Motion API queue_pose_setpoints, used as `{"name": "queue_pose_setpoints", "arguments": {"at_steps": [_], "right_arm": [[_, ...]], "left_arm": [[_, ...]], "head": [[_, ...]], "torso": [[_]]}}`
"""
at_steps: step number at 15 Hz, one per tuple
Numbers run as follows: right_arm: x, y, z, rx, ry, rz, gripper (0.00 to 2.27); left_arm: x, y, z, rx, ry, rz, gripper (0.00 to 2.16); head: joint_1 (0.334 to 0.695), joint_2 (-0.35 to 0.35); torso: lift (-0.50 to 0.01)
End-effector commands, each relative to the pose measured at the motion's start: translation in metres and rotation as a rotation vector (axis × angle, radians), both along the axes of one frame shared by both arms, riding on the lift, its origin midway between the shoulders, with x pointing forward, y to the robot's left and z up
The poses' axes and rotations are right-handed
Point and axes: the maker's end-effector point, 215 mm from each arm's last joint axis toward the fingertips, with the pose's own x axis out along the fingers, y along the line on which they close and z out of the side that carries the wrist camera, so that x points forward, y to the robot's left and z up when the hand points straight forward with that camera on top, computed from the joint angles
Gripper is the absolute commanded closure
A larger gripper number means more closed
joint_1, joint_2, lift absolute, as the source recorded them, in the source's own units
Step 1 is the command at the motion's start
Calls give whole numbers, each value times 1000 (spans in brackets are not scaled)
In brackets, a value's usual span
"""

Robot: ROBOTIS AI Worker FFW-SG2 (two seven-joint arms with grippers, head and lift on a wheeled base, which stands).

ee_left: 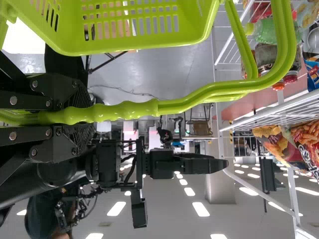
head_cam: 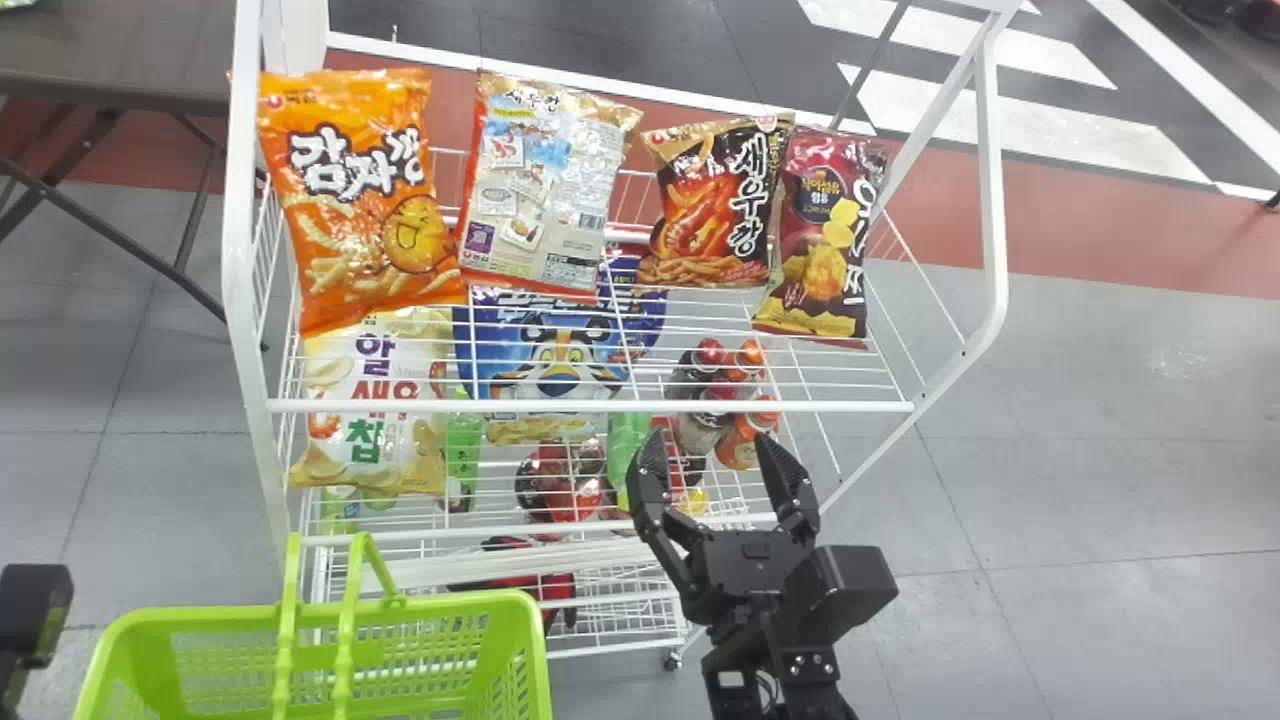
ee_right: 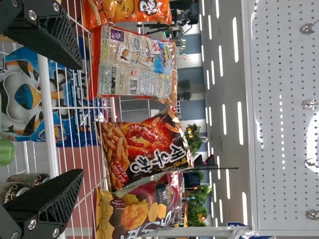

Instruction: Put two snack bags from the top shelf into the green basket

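Four upper bags (head_cam: 712,205) (one basket (head_cam: 450,604))

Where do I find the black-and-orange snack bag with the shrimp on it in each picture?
Head view: the black-and-orange bag is right of centre on the top shelf, second from the right.
Left wrist view: it is partly cut off at the picture's edge, beside the maroon bag.
Right wrist view: it lies between the pale bag and the maroon bag.
Shared landmark: the white wire top shelf.
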Motion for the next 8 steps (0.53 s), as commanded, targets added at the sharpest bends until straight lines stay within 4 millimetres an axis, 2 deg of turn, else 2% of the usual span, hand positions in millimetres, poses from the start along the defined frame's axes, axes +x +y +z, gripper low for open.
{"name": "queue_pose_setpoints", "arguments": {"at_steps": [1, 8], "right_arm": [[1, 2, -1, 1, 4, 4, 63], [2, 5, -4, 5, 9, 8, 70]], "left_arm": [[0, 0, 0, 0, 0, -1, 2145], [0, 0, 1, -3, 0, 0, 2145]], "head": [[695, -346], [695, -337]], "torso": [[-1], [-1]]}}
